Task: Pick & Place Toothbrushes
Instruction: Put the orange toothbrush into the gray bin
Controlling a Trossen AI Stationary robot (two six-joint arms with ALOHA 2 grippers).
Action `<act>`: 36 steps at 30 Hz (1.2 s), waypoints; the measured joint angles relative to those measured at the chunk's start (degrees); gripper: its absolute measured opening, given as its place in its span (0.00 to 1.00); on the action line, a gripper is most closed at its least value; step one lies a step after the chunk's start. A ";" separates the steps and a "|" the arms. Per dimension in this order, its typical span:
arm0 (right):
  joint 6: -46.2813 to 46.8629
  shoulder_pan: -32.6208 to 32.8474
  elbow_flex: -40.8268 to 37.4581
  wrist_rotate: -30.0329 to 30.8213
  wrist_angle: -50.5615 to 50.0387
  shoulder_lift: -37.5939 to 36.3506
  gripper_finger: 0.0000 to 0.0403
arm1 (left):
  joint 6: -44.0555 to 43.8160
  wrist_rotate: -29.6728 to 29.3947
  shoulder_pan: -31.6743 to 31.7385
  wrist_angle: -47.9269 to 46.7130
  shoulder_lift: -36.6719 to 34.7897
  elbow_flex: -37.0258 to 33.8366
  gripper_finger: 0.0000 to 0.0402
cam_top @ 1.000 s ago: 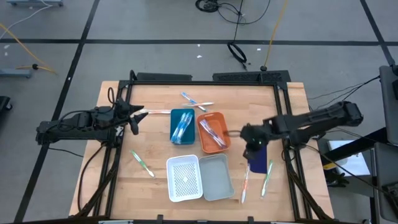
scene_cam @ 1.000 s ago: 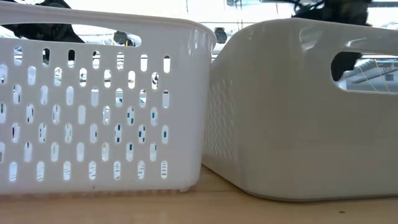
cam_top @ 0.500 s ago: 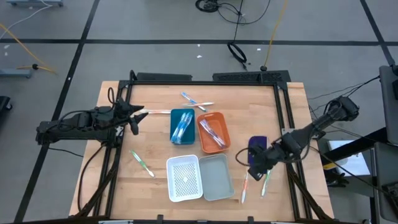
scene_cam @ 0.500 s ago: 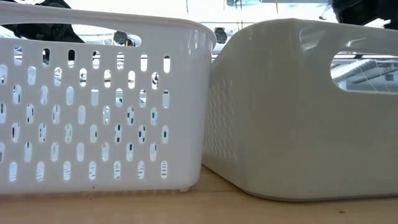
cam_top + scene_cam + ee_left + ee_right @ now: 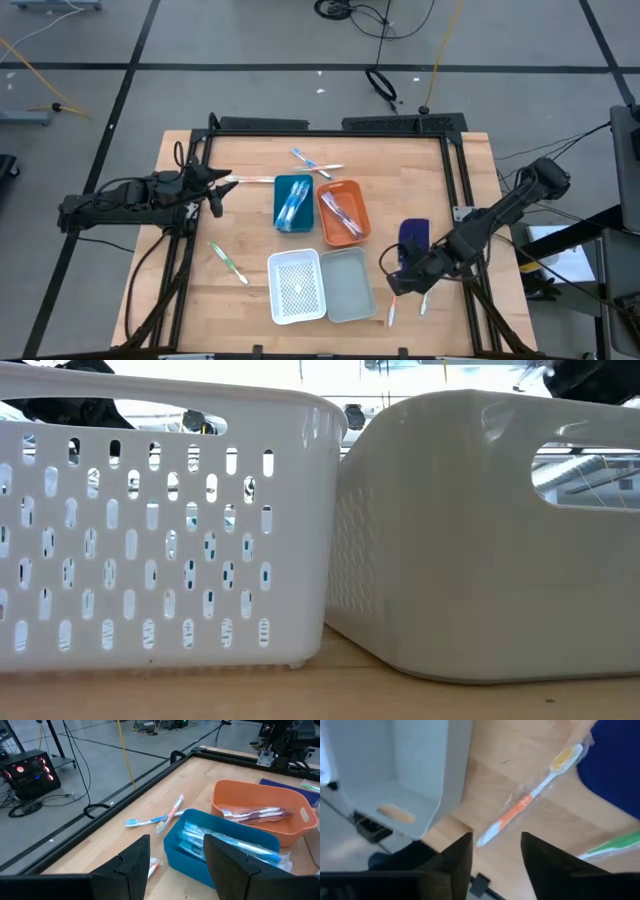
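Low view is nearly filled by two bins: white slotted basket (image 5: 160, 530) and plain grey bin (image 5: 480, 540) side by side on the counter (image 5: 330, 695). No toothbrush visible there, and no readable writing in any view.

High view gives the layout. Right gripper (image 5: 400, 287) is at the counter's near right, beside the grey bin and over two loose toothbrushes; an end of the orange toothbrush (image 5: 391, 314) and of a green toothbrush (image 5: 423, 304) pokes out past it. Only the right wrist view shows that the fingers (image 5: 457, 857) stand apart w/ nothing btwn them, still well above the wrapped orange brush lying flat on the wood.

Another green toothbrush (image 5: 228, 262) lies alone at left. Mid-counter: blue tray (image 5: 293, 203) and orange tray (image 5: 343, 212), both holding brushes. Left wrist view shows those are wrapped. Beyond, two crossed toothbrushes (image 5: 315, 165).

Left gripper (image 5: 224, 185) waits at the far left, fingers (image 5: 132, 865) apart, empty.
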 joint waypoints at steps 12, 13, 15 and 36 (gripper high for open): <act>13.27 -0.45 0.00 -1.29 2.48 8.84 0.45 | 3.52 -0.02 0.02 -0.01 0.00 0.00 0.46; 13.66 -0.65 0.00 -1.19 2.90 9.40 0.45 | 3.79 -0.02 -0.01 -0.01 0.00 0.00 0.46; 14.05 -1.14 0.00 -1.53 3.75 10.66 0.45 | 3.95 -0.02 -0.01 -0.01 0.00 0.00 0.46; 18.88 -2.03 0.08 -4.72 5.93 21.33 0.41 | 6.01 -0.02 0.00 -0.01 0.00 0.00 0.46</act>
